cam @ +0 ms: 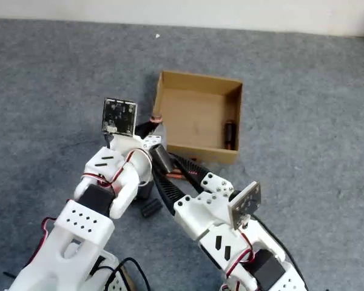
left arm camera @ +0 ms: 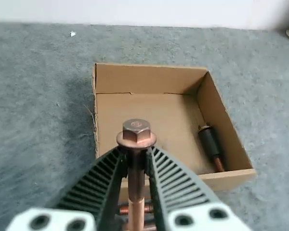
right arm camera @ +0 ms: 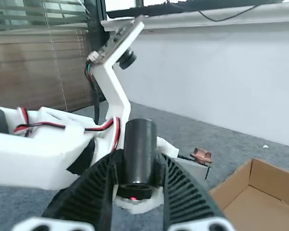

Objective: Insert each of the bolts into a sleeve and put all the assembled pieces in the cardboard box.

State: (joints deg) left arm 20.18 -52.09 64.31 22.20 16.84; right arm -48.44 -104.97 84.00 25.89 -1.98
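My left gripper [left arm camera: 136,153] is shut on a copper bolt [left arm camera: 136,133], held upright with its hex head above the fingers. It sits just outside the near left wall of the cardboard box [left arm camera: 149,77]. From above, the bolt [cam: 156,119] and left gripper [cam: 155,127] are at the box's [cam: 197,85] left edge. My right gripper [right arm camera: 138,158] is shut on a black sleeve [right arm camera: 139,144], close behind the left gripper. In the high view that sleeve [cam: 162,159] is in the right gripper [cam: 162,162]. One assembled piece [cam: 229,134] lies inside the box by its right wall.
A loose black sleeve [cam: 150,208] lies on the grey carpet between the two arms, and another dark piece [cam: 144,191] sits under the left arm. The left arm's white body [right arm camera: 43,154] is close beside the right gripper. Open carpet surrounds the box.
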